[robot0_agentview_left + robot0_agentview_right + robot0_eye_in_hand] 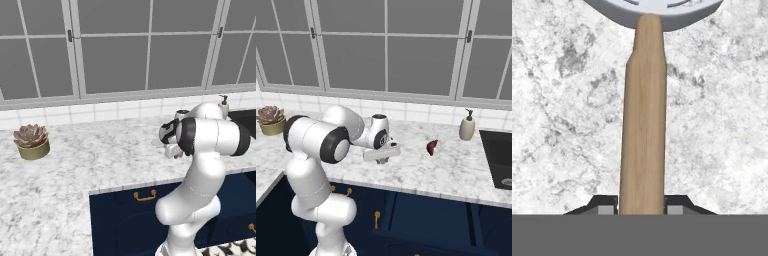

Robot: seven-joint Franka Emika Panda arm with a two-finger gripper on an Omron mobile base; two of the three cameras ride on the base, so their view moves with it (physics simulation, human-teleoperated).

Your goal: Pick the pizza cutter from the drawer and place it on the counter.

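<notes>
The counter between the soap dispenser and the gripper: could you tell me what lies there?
In the right base view, a small dark red object lies on the counter between the soap dispenser and the gripper; otherwise bare marble.

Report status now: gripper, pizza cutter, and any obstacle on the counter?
Gripper shut on pizza cutter, handle between the fingertips. Cutter held over the marbled counter, blade away from hand. Small dark red object to the side on counter, apart.
</notes>
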